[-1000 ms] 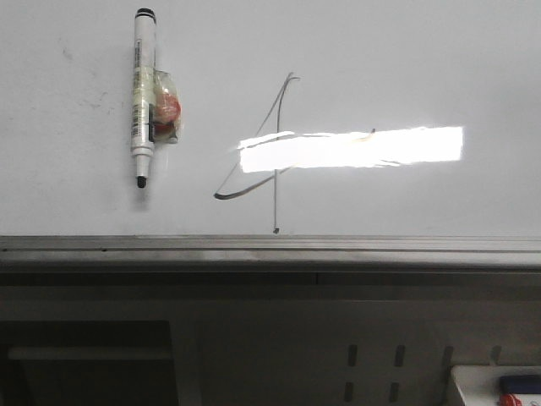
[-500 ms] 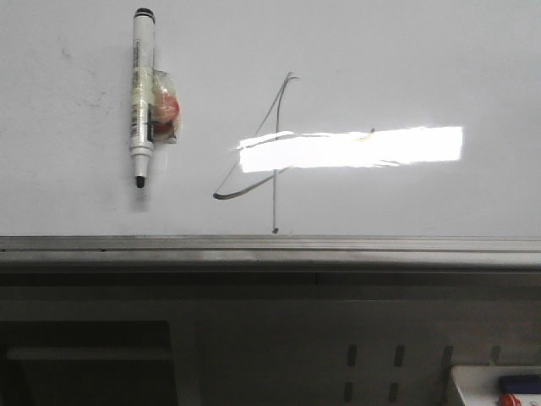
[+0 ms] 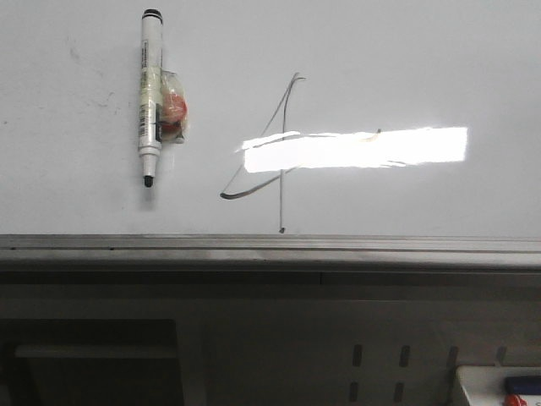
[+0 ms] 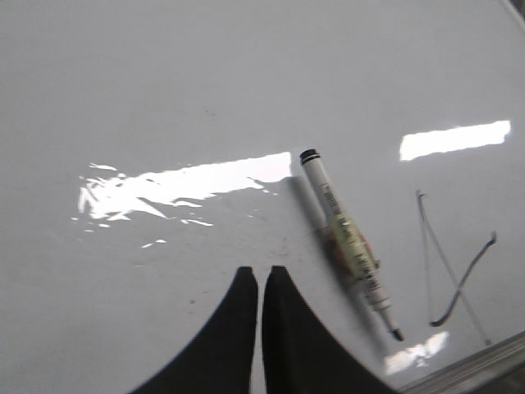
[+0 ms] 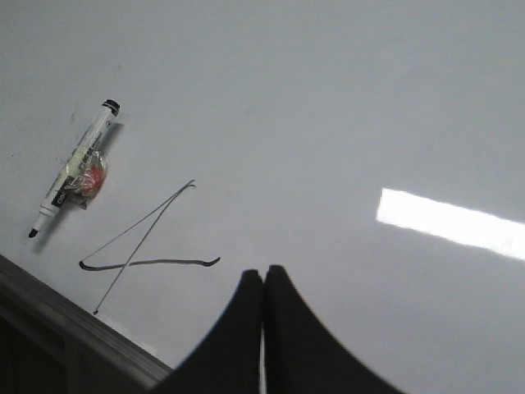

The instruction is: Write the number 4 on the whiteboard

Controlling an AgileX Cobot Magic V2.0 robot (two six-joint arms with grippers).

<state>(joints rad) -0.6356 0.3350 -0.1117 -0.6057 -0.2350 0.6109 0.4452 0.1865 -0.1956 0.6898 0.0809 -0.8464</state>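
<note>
Your number 4 [image 3: 275, 139] drawn on the whiteboard [image 3: 406, 59] near its edge rail [image 3: 270, 245], marker [image 3: 152, 106] lying beside it, left gripper [image 4: 260, 275] and right gripper [image 5: 263, 275] both pinched closed, empty, hovering well apart from the figure

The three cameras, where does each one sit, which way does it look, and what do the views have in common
Front view: from the robot's base, facing forward over the whiteboard; marker left of the number 4; no arm shows.
Left wrist view: on the left arm above the board; the shut left claw shows, the marker beside it.
Right wrist view: on the right arm above the board; the shut right claw shows.
Shared: all three views show the marker and the 4.
</note>
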